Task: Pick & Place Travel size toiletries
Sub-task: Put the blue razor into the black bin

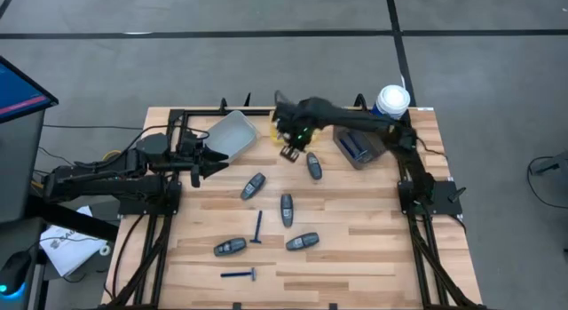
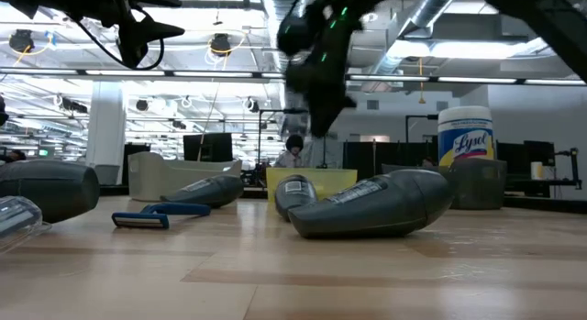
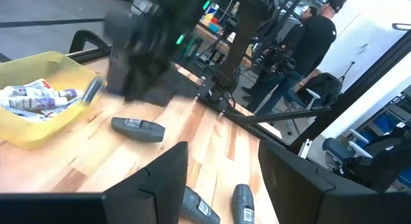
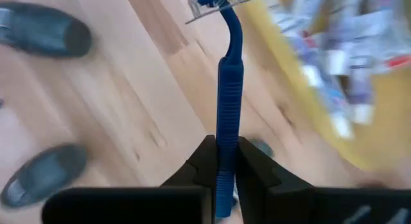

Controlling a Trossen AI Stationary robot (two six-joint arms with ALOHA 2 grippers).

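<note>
On the table's near part lie two blue razors (image 1: 238, 274) among grey pods (image 1: 302, 242). Farther back, the right gripper (image 1: 289, 151) pinches a third razor (image 4: 227, 89) by its handle beside the yellow bin (image 3: 38, 131). The left gripper (image 1: 216, 159), fingers spread, waits near the grey bin (image 1: 232, 135).

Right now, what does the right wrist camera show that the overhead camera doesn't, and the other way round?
Only the right wrist view shows the catch up close: the right tool is shut on the handle of a blue razor, its head pointing away.

Only the overhead view shows the whole table: the left tool open beside the grey bin, two more razors lying flat, and the wipes canister.

Both show the yellow bin of mini tubes and dark grey pods on the wood.
</note>
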